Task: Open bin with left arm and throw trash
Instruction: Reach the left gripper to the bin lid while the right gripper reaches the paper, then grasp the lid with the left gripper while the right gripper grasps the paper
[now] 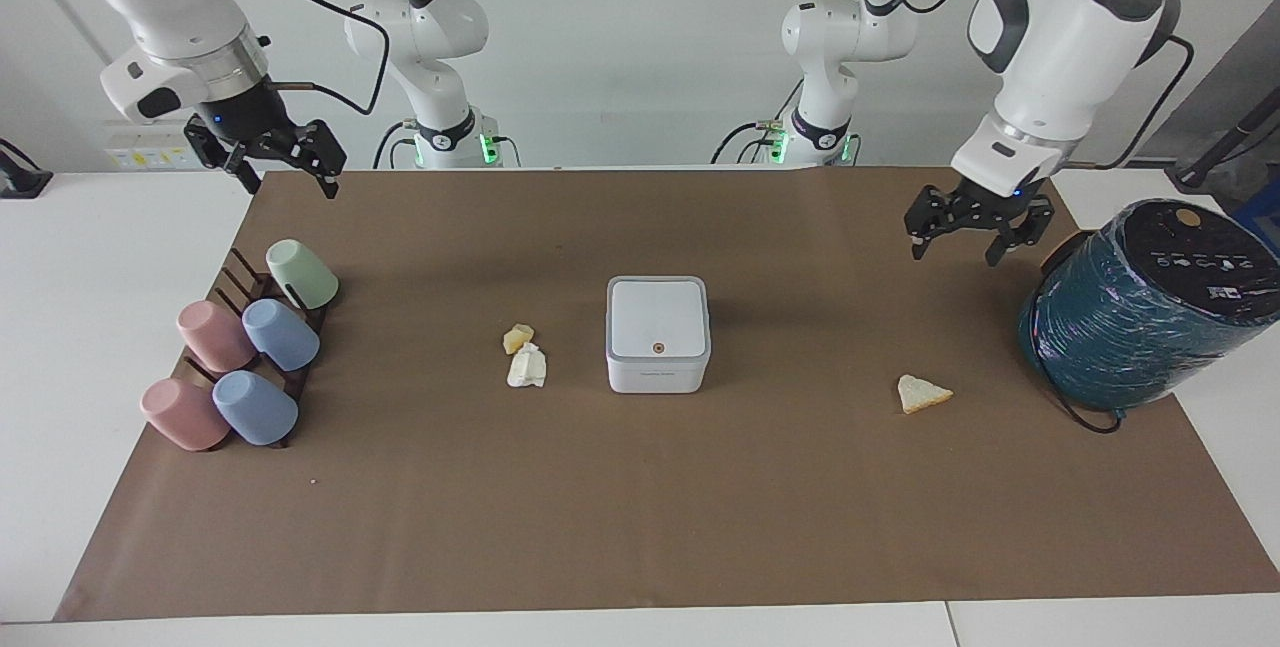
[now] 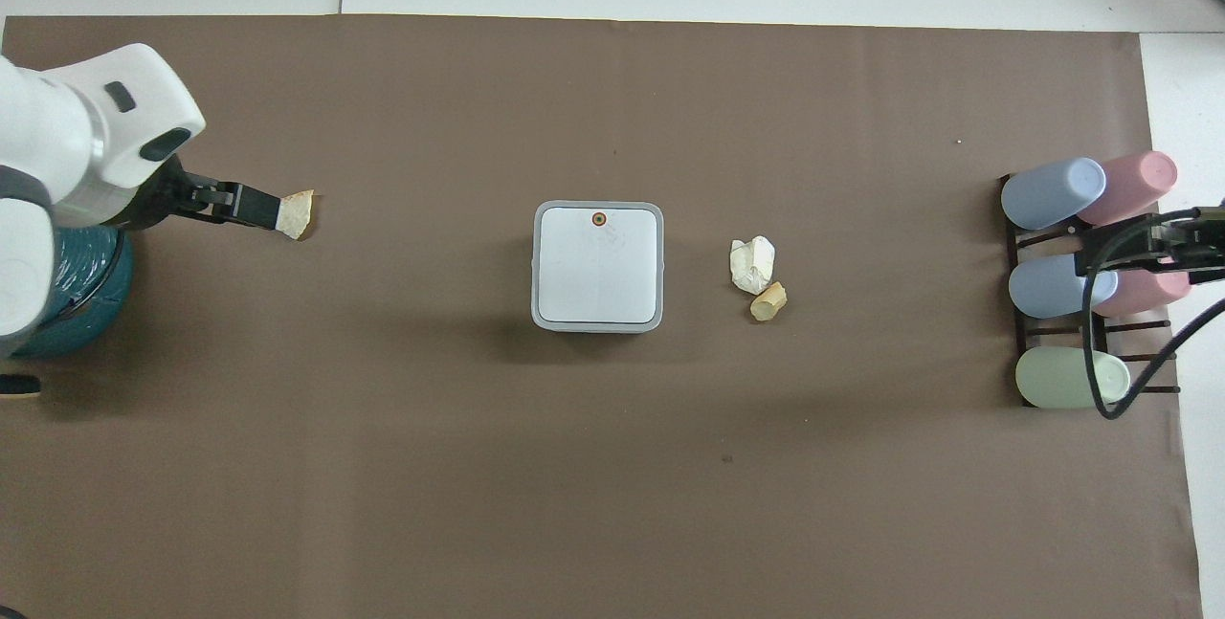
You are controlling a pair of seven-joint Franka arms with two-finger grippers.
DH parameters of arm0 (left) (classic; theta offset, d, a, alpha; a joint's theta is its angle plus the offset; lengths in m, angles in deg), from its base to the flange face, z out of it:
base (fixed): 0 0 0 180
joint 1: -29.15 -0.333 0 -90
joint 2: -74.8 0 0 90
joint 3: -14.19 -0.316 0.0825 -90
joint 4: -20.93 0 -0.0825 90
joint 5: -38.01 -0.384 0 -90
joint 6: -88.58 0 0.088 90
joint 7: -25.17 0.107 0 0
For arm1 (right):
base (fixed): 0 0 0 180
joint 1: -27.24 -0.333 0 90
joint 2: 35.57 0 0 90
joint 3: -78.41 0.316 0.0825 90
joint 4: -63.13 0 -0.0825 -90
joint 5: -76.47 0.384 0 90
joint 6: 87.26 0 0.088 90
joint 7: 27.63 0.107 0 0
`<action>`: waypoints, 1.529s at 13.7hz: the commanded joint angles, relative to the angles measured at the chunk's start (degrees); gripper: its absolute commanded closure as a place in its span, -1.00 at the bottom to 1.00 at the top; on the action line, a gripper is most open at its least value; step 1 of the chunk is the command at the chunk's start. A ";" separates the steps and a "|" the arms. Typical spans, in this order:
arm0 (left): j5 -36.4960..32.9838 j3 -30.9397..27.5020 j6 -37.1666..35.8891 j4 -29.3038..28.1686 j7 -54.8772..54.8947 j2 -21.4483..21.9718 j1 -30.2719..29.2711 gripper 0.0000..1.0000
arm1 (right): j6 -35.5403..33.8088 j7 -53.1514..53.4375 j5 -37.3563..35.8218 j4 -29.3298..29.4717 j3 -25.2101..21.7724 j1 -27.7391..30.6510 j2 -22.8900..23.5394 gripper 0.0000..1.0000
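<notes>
Your bin (image 1: 658,334) is a small white square box with rounded corners; its lid lies flat and shut, with a tiny orange dot near the lid edge that is farther from the robots. It sits about mid-table on the brown paper mat (image 1: 640,527).

You have three scraps of trash. A crumpled white tissue wad (image 1: 527,367) and a pale yellow chunk (image 1: 517,337) lie together just beside the bin toward the right arm's end, the chunk nearer the robots and almost touching the wad. A tan triangular piece (image 1: 921,394) lies alone, well apart from the bin toward the left arm's end.

Count two arms. Your left gripper (image 1: 966,232) hangs in the air with its jaws apart and nothing between them, over the mat near the teal wrapped cylinder (image 1: 1140,312); in the overhead view it covers part of the triangular piece, but the facing view shows it raised and clear of it. Your right gripper (image 1: 285,170) waits with its jaws spread and empty, above the edge of the mat by the cup rack (image 1: 262,277).

On that dark rack you can count five cups (image 1: 280,334) standing upside down: two pink, two blue, one green. There is one teal cylinder, standing upright at the left arm's end, with a black cable at its base
</notes>
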 commanded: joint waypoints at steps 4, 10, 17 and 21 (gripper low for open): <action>-2.96 -0.52 5.33 -0.27 -14.90 -4.16 12.90 -0.21 | 17.32 5.57 2.07 -12.03 0.55 -4.96 -1.40 -1.00; -2.52 -0.35 17.19 -2.47 -22.21 -5.13 21.52 1.00 | 33.93 8.05 4.52 -13.63 0.55 -11.65 13.62 -1.00; -2.26 -0.17 27.12 0.41 -25.30 -11.61 23.46 1.00 | 50.13 1.91 15.96 -17.05 0.81 -14.64 24.53 -1.00; -1.30 -0.09 30.99 2.10 -27.76 -16.02 24.17 1.00 | 49.70 0.75 18.33 -17.23 0.90 -16.31 24.89 -1.00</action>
